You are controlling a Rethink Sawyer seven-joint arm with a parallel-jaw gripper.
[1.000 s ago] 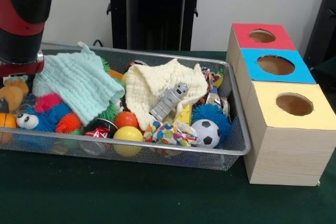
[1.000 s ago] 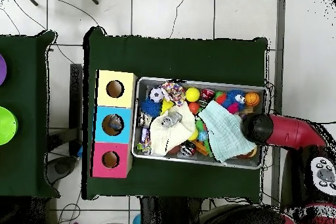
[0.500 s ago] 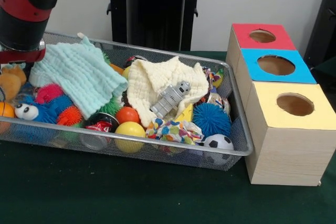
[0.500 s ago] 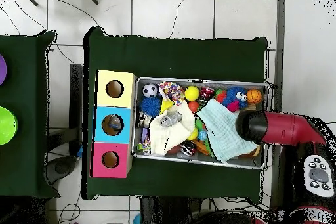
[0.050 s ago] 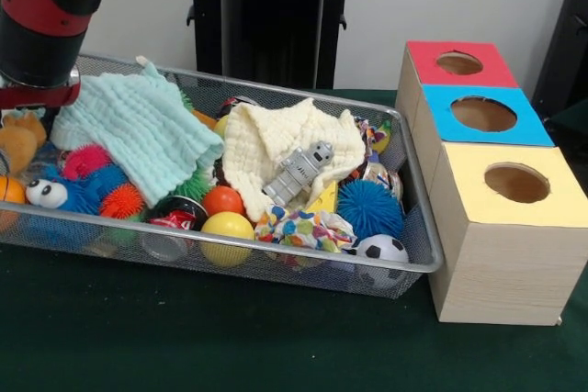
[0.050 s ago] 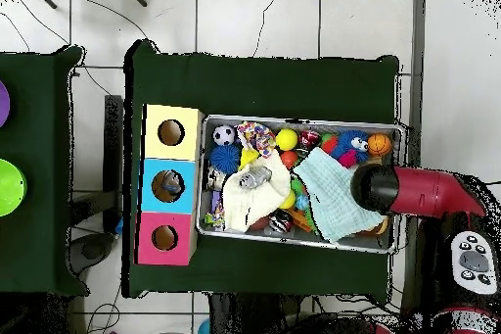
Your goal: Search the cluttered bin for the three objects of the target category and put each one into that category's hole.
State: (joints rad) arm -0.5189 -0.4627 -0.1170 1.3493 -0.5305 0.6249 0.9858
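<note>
Pincer hidden beneath arm (image 5: 41, 29) at bin's (image 5: 276, 268) end.

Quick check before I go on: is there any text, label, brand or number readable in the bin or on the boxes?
No readable text in either view.
The red can in the bin has white markings, too blurred to read.
The red, blue and yellow box tops are plain colour with a hole, no lettering.

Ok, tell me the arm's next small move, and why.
Probably pull the mint cloth aside. The arm hangs over the bin's end where that cloth lies, and the cloth covers toys beneath, so clearing it would expose more to search. The end effector itself isn't visible.
</note>
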